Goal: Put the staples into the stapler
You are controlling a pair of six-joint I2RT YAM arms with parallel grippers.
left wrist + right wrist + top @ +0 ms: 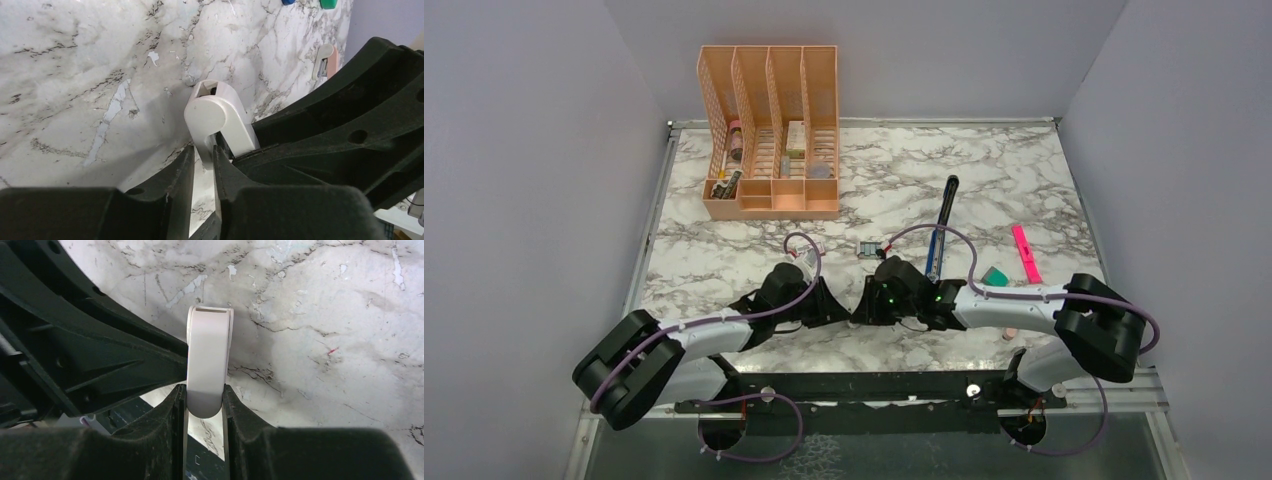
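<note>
While both arms fold inward over the near part of the desk [1044,180], I see their tips meeting on one small white piece [212,112], rounded at the end and hollow at the top.

From the right wrist, the right end effector [205,390] is pinching that white piece [209,355] flat between its two black fingers, and the piece stands out past the fingertips. From the left wrist, the left end effector [204,152] has its fingers drawn close on a thin lower part of the same piece. It looks pinched there, with only a sliver of marble showing in the gap behind.

The stapler [940,232] is that white piece, in the right grip. A utility knife lies on the desk beyond the right end effector [869,305], running away from the arms, blue with a black far end. A small greyish item [869,247] sits just left of its near end, too small for me to name. A teal block [994,275] lies just right of that end, and a pink highlighter [1026,252] lies further right. An orange organizer [774,130] stands at the far left, well apart from the knife.
</note>
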